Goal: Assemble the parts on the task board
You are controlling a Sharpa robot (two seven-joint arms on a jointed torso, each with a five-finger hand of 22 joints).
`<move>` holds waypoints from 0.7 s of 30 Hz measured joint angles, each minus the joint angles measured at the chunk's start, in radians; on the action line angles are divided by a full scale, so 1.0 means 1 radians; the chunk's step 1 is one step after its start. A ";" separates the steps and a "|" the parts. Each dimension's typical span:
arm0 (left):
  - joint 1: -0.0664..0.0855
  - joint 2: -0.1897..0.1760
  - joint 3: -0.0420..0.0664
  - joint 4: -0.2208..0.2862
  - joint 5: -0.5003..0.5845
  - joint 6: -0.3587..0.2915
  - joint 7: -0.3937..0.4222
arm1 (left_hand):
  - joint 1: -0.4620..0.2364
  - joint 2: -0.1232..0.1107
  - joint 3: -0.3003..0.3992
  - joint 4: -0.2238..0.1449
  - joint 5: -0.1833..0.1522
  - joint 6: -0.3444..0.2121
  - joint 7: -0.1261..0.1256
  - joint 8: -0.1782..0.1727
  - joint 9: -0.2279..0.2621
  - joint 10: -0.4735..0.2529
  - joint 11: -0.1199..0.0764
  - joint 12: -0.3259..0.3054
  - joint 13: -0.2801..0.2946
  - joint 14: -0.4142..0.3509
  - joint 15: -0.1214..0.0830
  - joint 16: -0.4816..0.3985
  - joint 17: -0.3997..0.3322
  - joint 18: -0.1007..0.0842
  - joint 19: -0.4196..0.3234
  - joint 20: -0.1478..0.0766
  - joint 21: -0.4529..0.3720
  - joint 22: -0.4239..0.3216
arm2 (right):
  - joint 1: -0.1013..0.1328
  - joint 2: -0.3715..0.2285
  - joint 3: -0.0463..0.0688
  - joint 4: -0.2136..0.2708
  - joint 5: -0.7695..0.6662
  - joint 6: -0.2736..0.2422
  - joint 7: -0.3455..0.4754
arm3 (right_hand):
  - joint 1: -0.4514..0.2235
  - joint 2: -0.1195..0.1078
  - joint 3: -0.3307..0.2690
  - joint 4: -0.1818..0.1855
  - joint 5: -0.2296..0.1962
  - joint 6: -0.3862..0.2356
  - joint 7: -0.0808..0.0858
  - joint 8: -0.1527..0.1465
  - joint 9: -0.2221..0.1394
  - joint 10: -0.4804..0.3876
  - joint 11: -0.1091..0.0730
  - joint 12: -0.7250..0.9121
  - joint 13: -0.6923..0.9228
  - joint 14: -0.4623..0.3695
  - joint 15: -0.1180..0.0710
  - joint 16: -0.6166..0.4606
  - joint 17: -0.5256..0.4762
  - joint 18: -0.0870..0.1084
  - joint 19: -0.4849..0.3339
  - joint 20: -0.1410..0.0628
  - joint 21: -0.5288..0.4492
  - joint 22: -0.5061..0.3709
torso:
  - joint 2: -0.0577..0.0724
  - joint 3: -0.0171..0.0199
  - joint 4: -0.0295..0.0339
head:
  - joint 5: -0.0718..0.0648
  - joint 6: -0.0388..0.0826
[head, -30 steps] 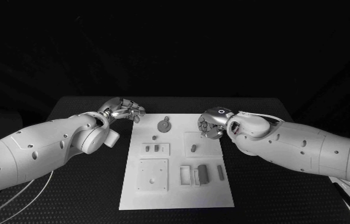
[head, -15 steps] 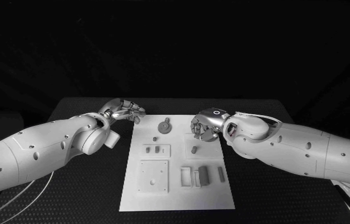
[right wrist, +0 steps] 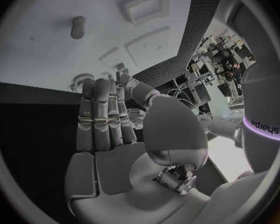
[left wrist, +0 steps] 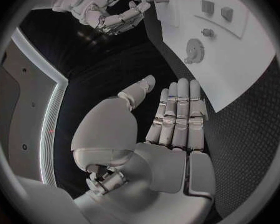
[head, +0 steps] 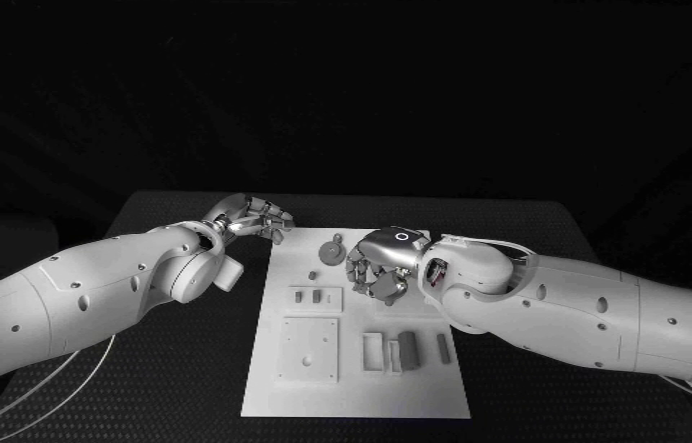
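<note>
Right hand (head: 379, 266) first: I see it hanging over the far half of the task board (head: 361, 393), its shiny silver fingers curled down a little and apart, with nothing in them. In the right wrist view the fingers (right wrist: 102, 117) lie straight and side by side, and nothing sits in the palm. My left hand (head: 248, 217) is off the board, at about 10 o'clock from its middle, over the bench (head: 159, 383). Its fingers (left wrist: 177, 112) are stretched out flat and close together, and it holds nothing too.

The board is a smooth white plate, long and flat. On it I see a round grey gear piece (head: 330, 251) at the far end, near 12 o'clock, just beside the right hand. Small grey blocks (head: 317, 297) stand in a raised square toward 9 o'clock. A bigger flat square plate (head: 306, 348) lies toward 7 o'clock. Some short upright grey and white pieces (head: 407, 349) stand in a row toward 5 o'clock. In the right wrist view I can also see a small dark peg (right wrist: 77, 27) lying on the white board.

The bench is black with a bumpy, woven look. The arms are smooth white shells. The room behind the bench is dark.
</note>
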 measured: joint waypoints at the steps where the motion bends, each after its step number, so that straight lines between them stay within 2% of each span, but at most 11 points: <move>1: 0.000 0.000 0.000 -0.001 0.000 0.000 0.000 | 0.000 0.000 0.000 0.000 0.000 0.000 0.000 0.000 0.000 0.000 0.000 0.000 0.000 0.000 0.000 0.000 0.000 0.000 0.000 0.000 0.000 0.000 | -0.001 0.004 0.000 0.004 0.000 0.000 0.001 | 0.000 0.000 0.000 0.000 0.000 0.000 0.000 0.000 0.000 0.000 0.000 0.000 0.000 0.000 0.000 0.000 0.000 0.000 0.000 0.000 0.000 0.000 | 0.000 0.0000 -0.0002 | 0.001 0.000; 9: 0.000 0.005 0.000 -0.004 0.004 -0.001 0.002 | 0.000 0.000 -0.003 0.003 0.000 0.000 0.000 0.000 0.000 0.000 0.000 0.000 0.000 0.000 0.000 -0.004 0.001 0.000 0.004 0.004 0.000 0.000 | -0.012 0.047 -0.002 0.009 0.000 0.003 0.006 | 0.000 0.000 0.000 0.000 0.000 0.000 0.000 -0.001 0.000 0.000 0.000 0.000 0.000 -0.004 -0.002 0.000 0.000 0.000 0.000 0.000 0.000 0.001 | -0.001 -0.0009 -0.0002 | 0.009 -0.001; 16: 0.000 0.010 0.000 -0.004 0.006 -0.001 0.003 | 0.000 0.000 -0.003 0.003 0.000 0.000 0.000 0.000 0.000 0.000 0.000 0.000 0.000 0.000 0.000 -0.004 0.002 0.000 0.004 0.004 0.000 0.000 | -0.030 0.087 -0.019 -0.012 -0.012 0.012 0.006 | 0.000 0.000 0.000 0.000 0.000 0.000 0.000 -0.001 0.000 0.000 0.000 0.000 0.001 -0.005 -0.001 0.000 0.000 0.000 0.000 0.000 0.000 0.001 | -0.001 -0.0009 0.0006 | 0.015 -0.003; 21: 0.000 0.010 0.000 -0.004 0.006 -0.001 0.003 | 0.000 0.000 -0.003 0.003 0.000 0.000 0.000 0.000 0.000 0.000 0.000 0.000 0.000 0.000 0.000 -0.004 0.003 0.000 0.004 0.004 -0.002 0.000 | -0.052 0.115 -0.031 -0.027 -0.026 0.017 0.006 | 0.000 0.000 0.000 0.000 0.000 0.000 0.000 -0.003 0.002 0.000 0.000 0.000 0.001 -0.005 -0.001 0.000 0.000 0.000 0.000 0.000 0.000 0.001 | 0.000 -0.0007 0.0011 | 0.019 -0.006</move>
